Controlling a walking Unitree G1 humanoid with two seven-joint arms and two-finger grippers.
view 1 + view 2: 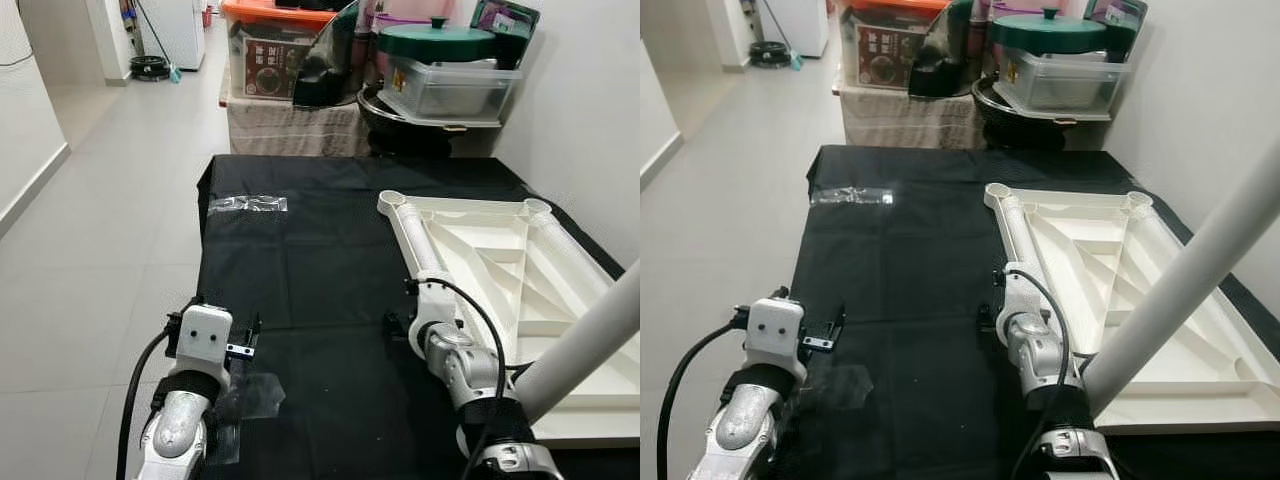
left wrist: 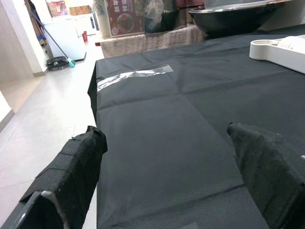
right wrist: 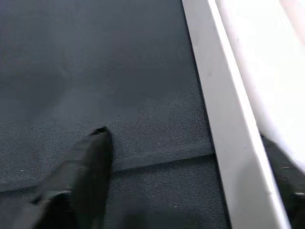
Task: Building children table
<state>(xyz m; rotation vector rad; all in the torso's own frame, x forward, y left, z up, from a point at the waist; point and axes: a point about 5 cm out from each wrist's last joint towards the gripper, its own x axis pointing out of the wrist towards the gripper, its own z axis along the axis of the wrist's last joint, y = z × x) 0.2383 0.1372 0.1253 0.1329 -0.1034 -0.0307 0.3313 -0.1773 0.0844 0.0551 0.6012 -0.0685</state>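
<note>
1. A black cloth sheet covers the work surface, and on its right part lies a white plastic children's tabletop, turned underside up so its ribs show.
2. A long white round table leg rises slantwise across the tabletop's near right part; its lower end is hidden behind the right arm, so what holds it cannot be told.
3. The right gripper is low at the tabletop's near left rim. In the right wrist view, 1 black finger rests over the cloth and the other sits past the white rim, so the jaws stand wide apart astride that rim without closing on it.
4. The left gripper hovers over the near left edge of the cloth, its 2 padded fingers spread wide with nothing between them.
5. A clear plastic wrapper lies on the far left of the cloth, well apart from both grippers.
6. A second clear plastic scrap lies just beside the left arm.
</note>
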